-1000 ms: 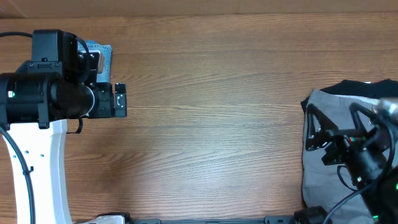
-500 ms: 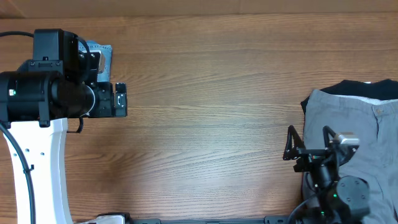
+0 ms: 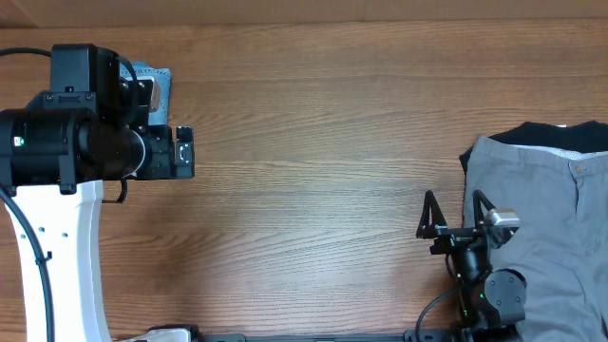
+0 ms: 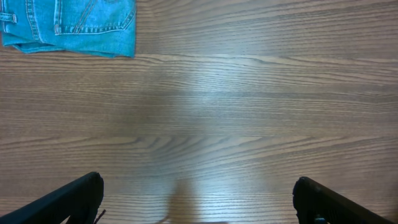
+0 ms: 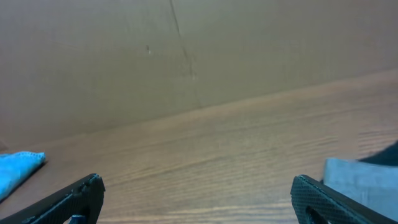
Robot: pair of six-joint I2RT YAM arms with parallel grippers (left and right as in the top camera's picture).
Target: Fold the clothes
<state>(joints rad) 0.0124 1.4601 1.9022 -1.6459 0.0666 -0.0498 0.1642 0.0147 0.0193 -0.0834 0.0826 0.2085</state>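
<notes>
Backing off the grey trousers (image 3: 546, 252) to 8 o'clock, right gripper (image 3: 452, 213) was spread, empty; left gripper (image 4: 199, 194) spread too; trousers looked unfolded.

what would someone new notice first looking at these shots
The grey fabric trousers at the right edge of the wooden table stand out first. They lie over a black garment, and the open right gripper is at their left edge. At the far left, folded light-blue denim jeans lie ahead of the open left gripper.
</notes>
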